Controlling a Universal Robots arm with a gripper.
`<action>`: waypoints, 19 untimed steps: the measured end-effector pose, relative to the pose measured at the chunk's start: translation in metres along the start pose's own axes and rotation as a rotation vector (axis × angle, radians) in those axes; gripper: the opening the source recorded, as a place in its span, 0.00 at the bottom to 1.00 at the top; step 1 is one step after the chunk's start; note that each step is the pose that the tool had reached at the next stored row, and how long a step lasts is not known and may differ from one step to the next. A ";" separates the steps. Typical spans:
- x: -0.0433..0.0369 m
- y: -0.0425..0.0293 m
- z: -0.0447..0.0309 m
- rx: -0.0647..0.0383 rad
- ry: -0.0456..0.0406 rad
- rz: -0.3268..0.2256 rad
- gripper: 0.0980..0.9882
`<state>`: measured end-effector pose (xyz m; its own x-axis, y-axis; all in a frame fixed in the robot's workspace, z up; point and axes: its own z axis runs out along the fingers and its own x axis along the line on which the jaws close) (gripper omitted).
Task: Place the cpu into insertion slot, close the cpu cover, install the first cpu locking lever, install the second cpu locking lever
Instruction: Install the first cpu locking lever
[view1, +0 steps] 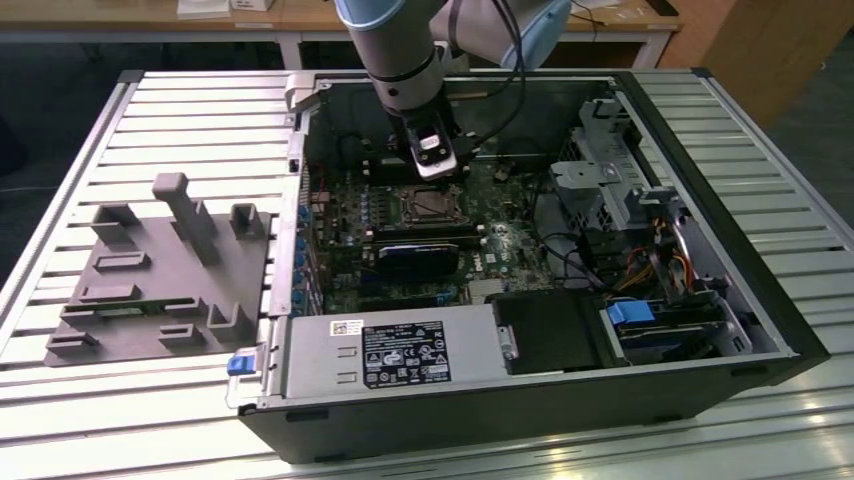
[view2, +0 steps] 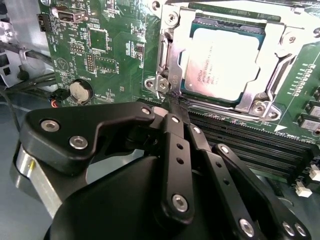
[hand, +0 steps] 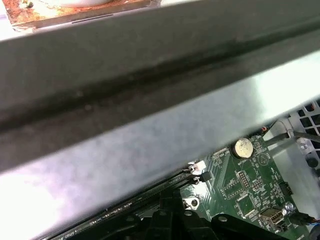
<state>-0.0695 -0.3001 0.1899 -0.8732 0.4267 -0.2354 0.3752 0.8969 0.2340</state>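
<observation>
You have the cpu (view2: 222, 60) in the insertion slot (view2: 170, 19), the cpu cover (view2: 182, 50) down, and your hand (view2: 170, 107) pressed together at its corner; the locking seems not yet done.

In the exterior view the arm (view1: 400, 60) comes down steeply from above, its wrist close to vertical. The gripper (view2: 171, 111) points downward, black linkages converging, and its jaws look pressed together at the tips.

Beyond the matte black metal gripper (view2: 171, 107), the flat square cpu (view2: 225, 62) is pale silver, the metal cpu cover (view2: 171, 55) around it shiny grey, the circuit board (view2: 107, 75) green with white markings.
</observation>
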 end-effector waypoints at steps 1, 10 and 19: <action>0.0000 0.0000 0.0002 0.000 0.0000 0.000 0.00; -0.0003 0.0003 -0.0010 0.002 -0.0010 -0.001 0.00; -0.0040 0.0041 -0.0161 0.002 -0.0009 -0.001 0.00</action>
<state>-0.0695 -0.3000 0.2070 -0.8732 0.4262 -0.2364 0.3752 0.8974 0.2320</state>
